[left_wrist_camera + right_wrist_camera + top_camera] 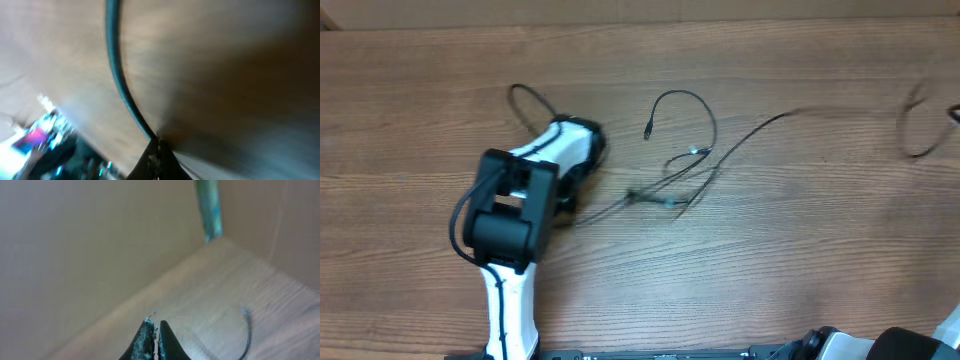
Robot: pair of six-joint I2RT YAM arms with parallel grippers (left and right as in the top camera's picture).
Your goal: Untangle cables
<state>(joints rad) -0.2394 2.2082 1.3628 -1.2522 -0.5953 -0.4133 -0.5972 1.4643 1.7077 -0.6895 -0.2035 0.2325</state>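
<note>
**Cables [682, 172] largely knotted; left gripper [157, 150] pinching one strand**

On the wooden table [800, 260], around its middle, several thin black strands cross one another in a loose snarl. One plug end [647, 131] curls free above it. A cord [918, 130] at the far right still runs back to the snarl, so none seems to be pulled clear. By my reckoning, most of the sorting is left to do.

The left gripper is down just left of the snarl with its jaws clamped tight. Its wrist view is blurred, but a black strand [117, 75] runs straight into the fingertips and looks pinched there. From above, a strand leads from the snarl toward that gripper.

The right gripper [156, 337] is closed on nothing, off to the side near a cardboard wall [75, 240]. A thin cord [247, 330] lies on the wood ahead of it.
</note>
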